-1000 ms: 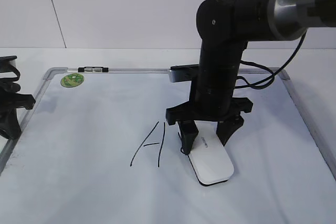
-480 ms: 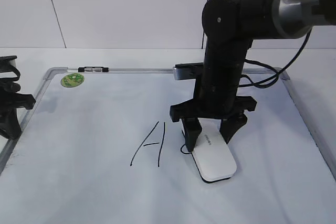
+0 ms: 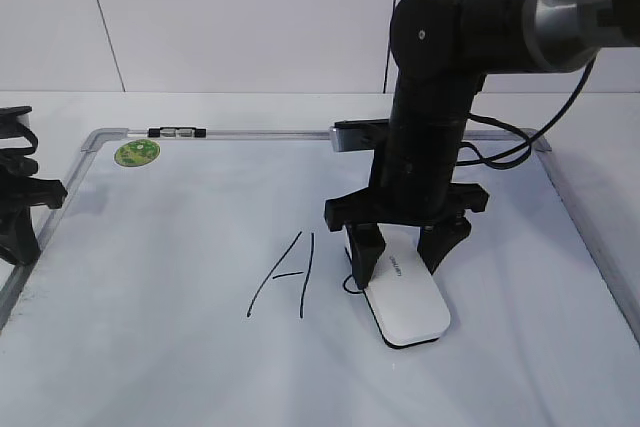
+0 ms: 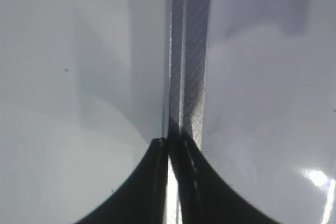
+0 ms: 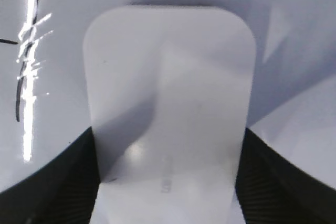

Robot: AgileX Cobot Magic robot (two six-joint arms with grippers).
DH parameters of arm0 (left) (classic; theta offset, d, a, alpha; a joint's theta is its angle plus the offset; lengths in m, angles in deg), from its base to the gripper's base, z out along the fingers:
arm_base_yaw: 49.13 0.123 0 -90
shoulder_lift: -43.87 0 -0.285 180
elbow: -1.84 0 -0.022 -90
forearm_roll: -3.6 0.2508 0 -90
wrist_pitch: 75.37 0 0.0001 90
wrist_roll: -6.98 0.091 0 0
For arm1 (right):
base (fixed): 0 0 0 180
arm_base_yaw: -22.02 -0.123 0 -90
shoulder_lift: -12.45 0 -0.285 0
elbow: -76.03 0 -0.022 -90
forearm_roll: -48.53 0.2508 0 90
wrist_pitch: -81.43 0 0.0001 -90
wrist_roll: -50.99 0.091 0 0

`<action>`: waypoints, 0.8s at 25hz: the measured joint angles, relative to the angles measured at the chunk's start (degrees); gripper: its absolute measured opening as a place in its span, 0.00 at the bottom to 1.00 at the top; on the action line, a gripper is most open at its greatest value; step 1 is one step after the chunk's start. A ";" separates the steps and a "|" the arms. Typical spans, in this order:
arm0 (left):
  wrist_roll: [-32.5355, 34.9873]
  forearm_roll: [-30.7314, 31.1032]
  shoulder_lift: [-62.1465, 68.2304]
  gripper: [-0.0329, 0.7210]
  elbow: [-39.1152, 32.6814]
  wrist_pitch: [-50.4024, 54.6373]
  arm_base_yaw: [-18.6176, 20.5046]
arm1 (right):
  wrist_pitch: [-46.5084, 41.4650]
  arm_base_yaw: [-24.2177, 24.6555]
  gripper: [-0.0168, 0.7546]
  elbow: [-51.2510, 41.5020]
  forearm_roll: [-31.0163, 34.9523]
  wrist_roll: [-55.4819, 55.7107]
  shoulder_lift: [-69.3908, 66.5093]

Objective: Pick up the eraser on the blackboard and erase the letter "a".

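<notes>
The white eraser point(image 3: 410, 312) lies flat on the blackboard point(image 3: 170, 247), right of a tall capital "A" point(image 3: 285, 282). My right gripper point(image 3: 398, 259) reaches down over the eraser's far end with one finger on each long side, shut on it. A small black curl point(image 3: 348, 286), part of the letter "a", shows beside the left finger; the rest is hidden. In the right wrist view the eraser point(image 5: 168, 66) fills the space between the fingers of the right gripper point(image 5: 168, 145). My left gripper point(image 3: 18, 217) rests at the board's left edge, shut and empty point(image 4: 169, 145).
A round green sticker point(image 3: 138, 153) and a small black-and-white clip point(image 3: 177, 132) sit at the board's far left corner. The grey frame point(image 4: 191, 51) runs under the left gripper. Black marker strokes point(image 5: 18, 106) show left of the eraser. A white wall stands behind.
My right gripper and the eraser have shifted slightly to the right on the board. The left arm has not moved.
</notes>
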 joint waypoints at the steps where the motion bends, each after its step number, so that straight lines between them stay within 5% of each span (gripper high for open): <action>1: 0.10 0.00 0.00 0.09 0.00 0.00 0.00 | 0.00 0.00 0.72 0.00 0.00 0.00 0.00; 20: 0.10 -0.25 0.00 0.09 0.00 0.00 0.00 | 0.00 -2.60 0.72 0.04 -4.67 3.33 0.00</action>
